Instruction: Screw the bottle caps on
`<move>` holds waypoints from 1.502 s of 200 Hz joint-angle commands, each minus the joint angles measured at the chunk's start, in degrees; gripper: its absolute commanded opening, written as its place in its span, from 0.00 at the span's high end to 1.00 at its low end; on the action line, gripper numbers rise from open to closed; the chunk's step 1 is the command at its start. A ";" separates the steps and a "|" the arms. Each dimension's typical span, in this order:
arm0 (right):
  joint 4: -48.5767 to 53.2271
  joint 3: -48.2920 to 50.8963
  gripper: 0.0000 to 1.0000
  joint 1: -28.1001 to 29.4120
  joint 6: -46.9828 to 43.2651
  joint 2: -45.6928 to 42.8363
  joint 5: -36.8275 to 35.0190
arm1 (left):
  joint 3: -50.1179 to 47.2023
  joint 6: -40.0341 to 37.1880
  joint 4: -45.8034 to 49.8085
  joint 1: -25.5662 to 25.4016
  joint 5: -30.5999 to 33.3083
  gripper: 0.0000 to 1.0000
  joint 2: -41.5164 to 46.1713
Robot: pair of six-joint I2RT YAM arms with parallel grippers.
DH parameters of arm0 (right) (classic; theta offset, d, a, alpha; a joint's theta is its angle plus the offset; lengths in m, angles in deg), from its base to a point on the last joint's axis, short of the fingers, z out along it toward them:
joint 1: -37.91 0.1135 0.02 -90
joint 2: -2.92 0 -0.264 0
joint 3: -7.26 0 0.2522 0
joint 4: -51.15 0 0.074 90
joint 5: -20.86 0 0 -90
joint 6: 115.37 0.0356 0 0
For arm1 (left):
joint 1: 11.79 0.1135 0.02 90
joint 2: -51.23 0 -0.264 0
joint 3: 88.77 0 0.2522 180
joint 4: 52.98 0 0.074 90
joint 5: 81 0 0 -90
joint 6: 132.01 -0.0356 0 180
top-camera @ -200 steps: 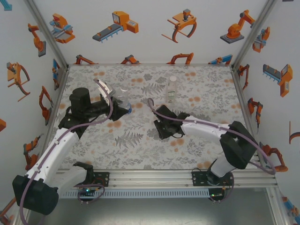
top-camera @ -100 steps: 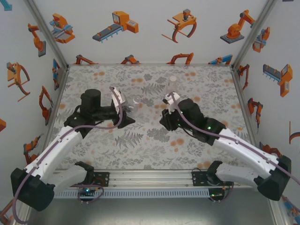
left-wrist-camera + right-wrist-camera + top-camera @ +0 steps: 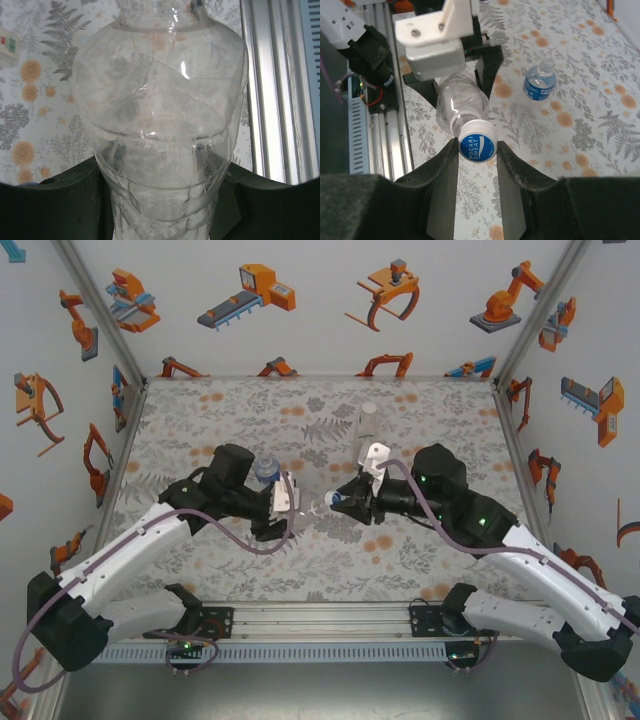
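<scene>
I've just brought both arms together midway between the table's [image 3: 200, 410] side edges: left gripper [image 3: 284, 502] clamps the plain bottle [image 3: 160, 125], right gripper [image 3: 478, 150] pinches the cap [image 3: 478, 144] just short of its mouth, still to be brought onto it

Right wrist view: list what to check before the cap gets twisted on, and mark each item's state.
1. Grip on the plain clear plastic bottle by the left hand: ok, a finger on each side.
2. Grip on the white round plastic cap with a blue printed top by the right hand: ok, pinched between its fingers.
3. Cap at the bottle's mouth: not yet, it is just short of the opening.
4. Cap square on the threads: cannot tell, they are hidden behind it.
5. The blue-labelled clear plastic bottle out of the way: ok, upright on the floral table, apart from both hands.
</scene>
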 commanded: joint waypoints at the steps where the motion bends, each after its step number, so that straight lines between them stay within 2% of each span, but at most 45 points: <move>1: 1.95 -1.61 0.80 0.87 -3.85 0.78 4.63 | 1.65 -4.46 3.88 -0.84 0.10 1.00 0.14; 85: 4.41 -1.66 0.80 2.91 -5.98 3.97 6.08 | 1.64 -5.14 4.24 -1.13 -1.33 1.00 0.81; 150: 4.15 -1.27 0.80 3.74 -7.04 4.00 2.12 | 1.33 -6.51 4.44 -1.32 -3.74 1.00 1.45; 224: -0.06 2.12 0.80 4.27 -12.83 2.81 9.18 | 0.95 -7.63 4.61 -1.31 -7.24 1.00 1.92; 263: 2.51 1.18 0.81 4.36 -15.45 4.14 10.74 | 1.36 -7.18 4.88 -1.31 -7.80 1.00 1.49; 283: 4.71 0.19 0.83 4.36 -14.98 5.74 10.50 | 1.54 -6.93 4.98 -1.32 -7.64 1.00 1.39; 300: 5.15 -0.40 0.85 4.42 -10.23 7.10 8.06 | 1.70 -6.57 4.98 -1.32 -7.24 1.00 1.39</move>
